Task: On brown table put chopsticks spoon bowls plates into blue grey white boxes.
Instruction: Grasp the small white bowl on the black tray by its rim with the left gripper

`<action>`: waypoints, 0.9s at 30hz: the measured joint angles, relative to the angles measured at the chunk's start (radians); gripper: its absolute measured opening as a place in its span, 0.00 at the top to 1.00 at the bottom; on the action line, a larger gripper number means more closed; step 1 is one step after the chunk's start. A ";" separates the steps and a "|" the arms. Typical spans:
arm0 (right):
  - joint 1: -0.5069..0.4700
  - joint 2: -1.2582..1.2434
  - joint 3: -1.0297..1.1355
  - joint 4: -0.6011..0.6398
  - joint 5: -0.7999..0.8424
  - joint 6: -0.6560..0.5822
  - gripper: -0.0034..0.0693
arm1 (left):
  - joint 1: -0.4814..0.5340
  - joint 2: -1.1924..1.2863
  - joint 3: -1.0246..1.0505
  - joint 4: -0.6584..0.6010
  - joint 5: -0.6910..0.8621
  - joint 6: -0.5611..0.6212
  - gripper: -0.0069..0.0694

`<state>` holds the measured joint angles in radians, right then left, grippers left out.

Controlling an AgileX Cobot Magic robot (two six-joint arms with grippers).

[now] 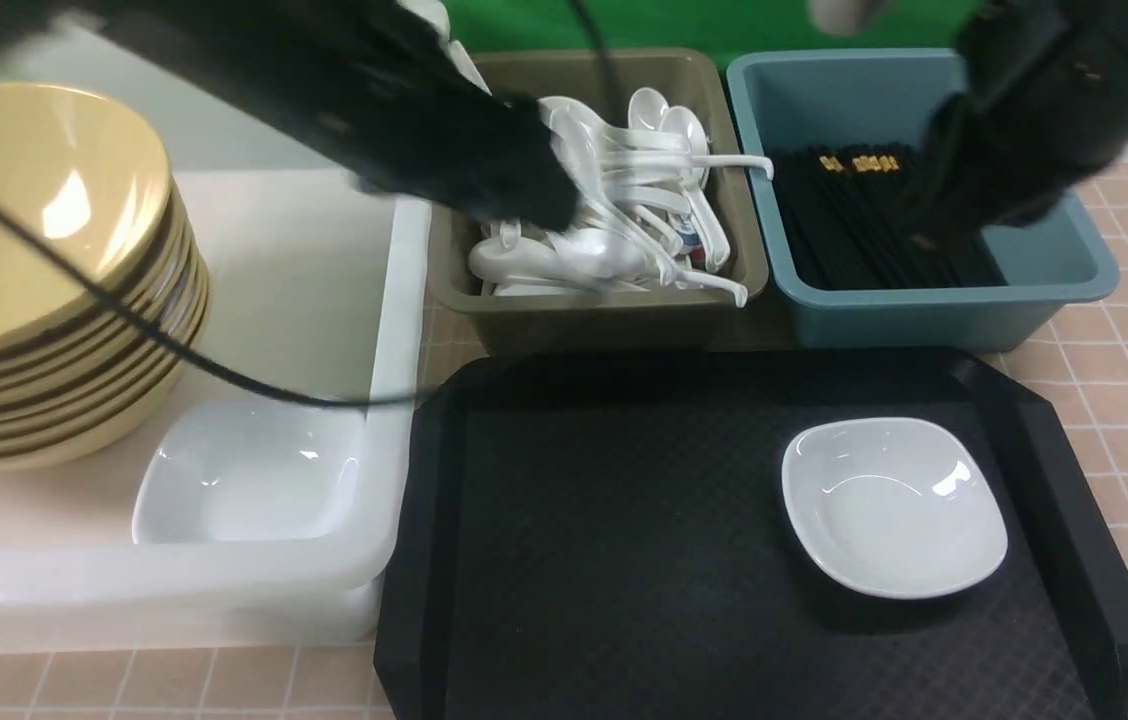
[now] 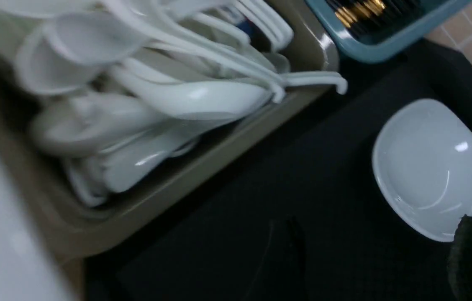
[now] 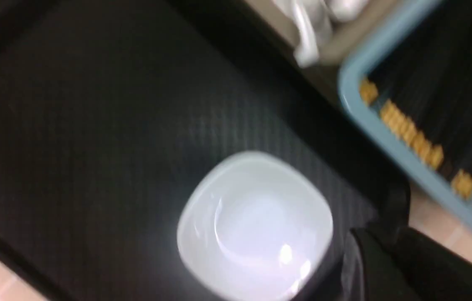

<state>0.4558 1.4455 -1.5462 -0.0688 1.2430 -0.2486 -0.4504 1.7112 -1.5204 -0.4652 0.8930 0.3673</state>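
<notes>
Open black tray floor (image 1: 614, 540) left of the white plate (image 1: 894, 507), boxes (image 1: 954, 320) beyond.

The white plate (image 1: 894, 508) looks glossy; the black tray (image 1: 624, 540) is textured.

White spoons (image 2: 219, 98) lie heaped in a brown box (image 2: 236, 146), some handles poking over its rim. Beside it, a blue box (image 2: 370, 52) holds black, gold-banded chopsticks (image 2: 361, 14). A white dish (image 2: 432, 167) sits near one edge of the black tray (image 2: 219, 217), with a gripper (image 2: 370, 234) above the tray, its fingers apart.
</notes>
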 joint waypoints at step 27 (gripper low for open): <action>-0.016 -0.360 0.453 0.003 -0.087 0.092 0.75 | -0.299 0.510 -0.259 0.164 -0.158 -0.174 0.34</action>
<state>0.4400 1.0852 -1.0935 -0.0655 1.1560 -0.1566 -0.7492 2.2215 -1.7789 -0.3014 0.7346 0.1936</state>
